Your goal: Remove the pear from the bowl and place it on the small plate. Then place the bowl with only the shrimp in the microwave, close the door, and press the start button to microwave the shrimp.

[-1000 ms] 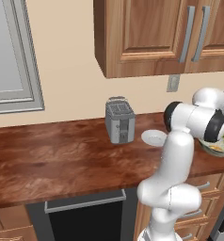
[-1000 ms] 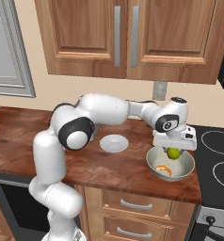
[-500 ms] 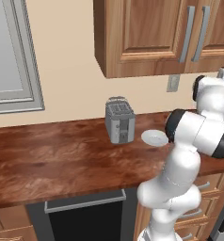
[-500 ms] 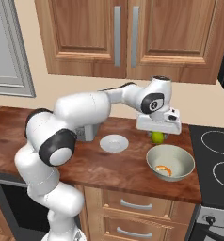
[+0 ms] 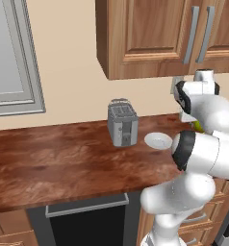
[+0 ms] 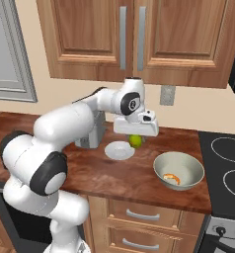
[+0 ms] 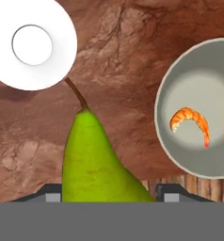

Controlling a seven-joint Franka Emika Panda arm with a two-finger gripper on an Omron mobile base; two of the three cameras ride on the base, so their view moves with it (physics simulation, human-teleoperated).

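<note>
The gripper [image 6: 135,137] is hanging above the wooden counter [image 6: 119,173] with the pear [image 6: 135,141] clamped between its fingers; the jaws are standing fairly wide, closed on the fruit's body. In the hand view the pear [image 7: 97,160] is sitting right at the fingertips, broad end toward the hand, stem pointing away toward the small plate [image 7: 31,44].

In the right base view the pear is hovering just past the right rim of the small plate [image 6: 119,150], not over its centre and not touching it. The bowl [image 6: 178,171] is standing on the counter to the right of the gripper and nearer the front edge, well apart from the plate. The shrimp [image 6: 172,178] is lying alone on the bowl's floor; in the hand view the shrimp [image 7: 191,121] is curling near the middle of the bowl [image 7: 170,84].

A bare strip of counter is lying between plate and bowl. A toaster [image 5: 122,122] is standing just left of the small plate [image 5: 158,141], close to it. The bowl's right side is near the counter's end, where the black stovetop [image 6: 223,168] begins. Wooden cabinets [image 6: 134,39] are hanging overhead, above the arm's raised wrist. In the left base view the pear [image 5: 198,126] is showing as a green sliver behind the arm.
</note>
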